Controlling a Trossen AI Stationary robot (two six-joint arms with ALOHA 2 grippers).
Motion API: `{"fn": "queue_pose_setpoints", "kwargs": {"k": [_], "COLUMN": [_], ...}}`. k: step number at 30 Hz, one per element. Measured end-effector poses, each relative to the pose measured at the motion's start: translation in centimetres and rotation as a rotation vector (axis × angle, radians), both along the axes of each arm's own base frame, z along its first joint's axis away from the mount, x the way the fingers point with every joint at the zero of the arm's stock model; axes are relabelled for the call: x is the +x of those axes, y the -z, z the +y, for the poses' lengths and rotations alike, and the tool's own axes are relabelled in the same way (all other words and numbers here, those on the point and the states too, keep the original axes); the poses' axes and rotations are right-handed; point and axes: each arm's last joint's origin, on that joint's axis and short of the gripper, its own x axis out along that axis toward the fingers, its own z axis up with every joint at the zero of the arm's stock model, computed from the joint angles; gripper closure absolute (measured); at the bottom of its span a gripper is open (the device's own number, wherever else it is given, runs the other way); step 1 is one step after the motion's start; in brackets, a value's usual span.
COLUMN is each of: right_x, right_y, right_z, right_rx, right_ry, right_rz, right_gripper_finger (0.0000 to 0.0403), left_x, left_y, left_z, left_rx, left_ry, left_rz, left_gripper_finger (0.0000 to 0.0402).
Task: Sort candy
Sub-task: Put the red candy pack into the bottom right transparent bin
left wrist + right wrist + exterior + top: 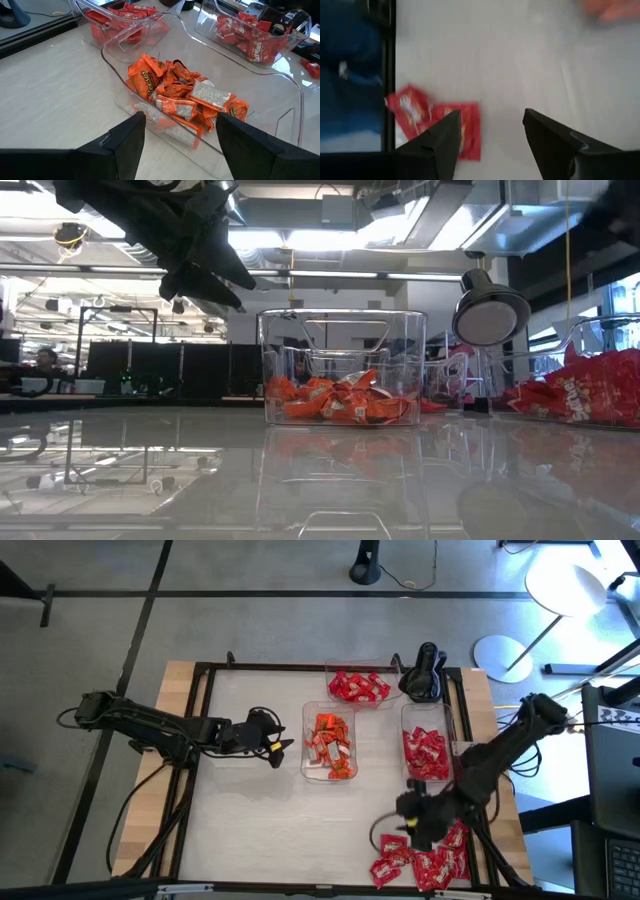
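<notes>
The candy lies in four places. Orange sweets [330, 745] fill the middle clear tray [120, 75]. Red sweets fill the far tray [358, 687] and the right tray [425, 752]. A loose red pile [420, 862] sits at the table's near right corner. My left gripper [180, 120] is open, hovering just left of the middle tray and pointing at it; in the high view the left gripper [280, 747] stands off the tray's left wall. My right gripper [492, 117] is open above the table beside two loose red sweets [435, 127], at the far-left edge of the pile, where the right gripper [412, 823] shows from above.
A dark stand [422, 675] sits at the table's far edge between the far and right trays. A black frame [200, 740] runs around the white tabletop. The white surface [260, 830] left of the pile and near of the middle tray is bare.
</notes>
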Motion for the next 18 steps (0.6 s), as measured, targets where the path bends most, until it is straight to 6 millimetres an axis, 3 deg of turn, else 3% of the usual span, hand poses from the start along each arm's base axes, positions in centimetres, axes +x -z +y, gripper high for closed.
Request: {"fn": "queue_pose_setpoints", "kwargs": {"k": [9,18], "right_x": [0.1,-0.6], "right_y": [4.6,7.3], "right_z": [3.1,5.4], "right_rx": [-0.075,-0.131], "right_ry": [-0.094,-0.164], "right_rz": [0.108,0.159], "right_gripper_finger": [0.0187,0.0187], "left_x": [0.0,0.1], "left_y": [-0.1,-0.1], "left_z": [0.0,-0.1], "left_rx": [0.0,0.001], "left_ry": [0.002,0.008], "left_rz": [-0.008,-0.015], "left_gripper_finger": [0.0169,0.0169]}}
